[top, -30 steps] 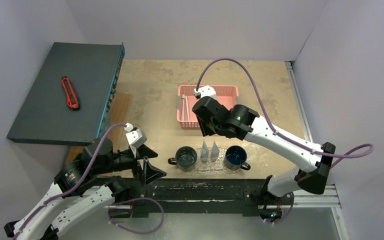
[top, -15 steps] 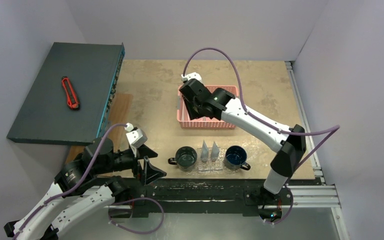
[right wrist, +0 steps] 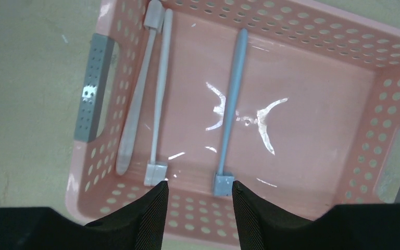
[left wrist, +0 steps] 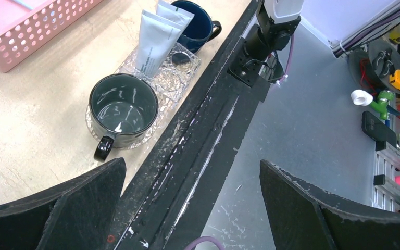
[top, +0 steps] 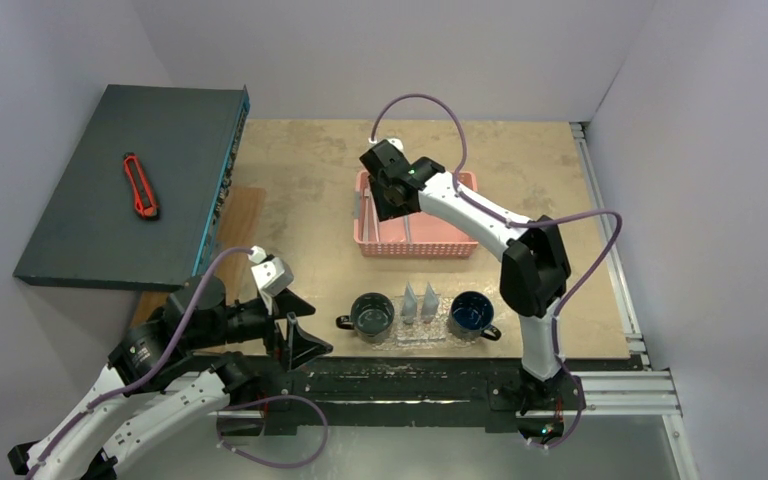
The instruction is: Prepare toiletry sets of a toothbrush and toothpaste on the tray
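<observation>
The clear bumpy tray [top: 422, 336] lies near the table's front edge. On it stand a dark green mug [top: 372, 315], a blue mug [top: 471, 313] and two silvery tubes [top: 419, 301] between them. The left wrist view shows the same tray [left wrist: 183, 66], green mug [left wrist: 123, 109] and tubes [left wrist: 155, 39]. Three slim toothbrushes lie in the pink basket [right wrist: 312, 135]: two pale ones [right wrist: 159, 99] by its left wall and a pale-blue one [right wrist: 233, 104] near the middle. My right gripper [right wrist: 199, 191] hovers open over the basket's near end, holding nothing. My left gripper [left wrist: 192, 164] is wide open over the black rail.
A dark grey box [top: 130, 180] with a red utility knife [top: 140, 186] on it fills the table's left side. The pink basket [top: 460, 215] sits mid-table behind the tray. A black mounting rail [top: 410, 385] runs along the near edge.
My right arm has stretched out and swung left over the basket's left end, and its jaws have widened. The left arm has stayed put.
</observation>
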Controlling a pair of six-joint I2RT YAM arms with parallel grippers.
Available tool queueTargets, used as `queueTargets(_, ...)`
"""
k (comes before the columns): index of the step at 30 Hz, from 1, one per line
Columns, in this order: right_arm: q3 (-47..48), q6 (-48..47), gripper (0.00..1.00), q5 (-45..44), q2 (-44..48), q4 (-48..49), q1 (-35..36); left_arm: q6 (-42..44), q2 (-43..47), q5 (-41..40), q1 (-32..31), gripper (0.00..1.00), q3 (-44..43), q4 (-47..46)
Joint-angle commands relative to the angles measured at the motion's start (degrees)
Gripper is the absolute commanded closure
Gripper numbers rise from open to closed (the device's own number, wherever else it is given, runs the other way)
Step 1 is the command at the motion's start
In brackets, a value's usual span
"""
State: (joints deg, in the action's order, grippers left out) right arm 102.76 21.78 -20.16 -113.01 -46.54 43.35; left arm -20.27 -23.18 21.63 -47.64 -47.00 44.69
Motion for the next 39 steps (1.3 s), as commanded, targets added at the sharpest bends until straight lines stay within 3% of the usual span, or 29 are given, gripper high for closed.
queueTargets(1,4.33,-0.04,0.5,0.47,-2.58,1.56,-2.25,-0.29,0.63,0.41,0.14,0.0,0.31,-1.07)
queueTargets(22,3.29,0.1,0.5,5.34,-12.36,4.76,-7.56,-0.17,1.21,0.26,0.1,0.0,0.33,-0.81)
queueTargets(39,0.97,-0.31,0.59,8.09,-15.37,7.22,-9.15,-0.12,0.86,0.01,0.17,0.0,0.33,-0.6)
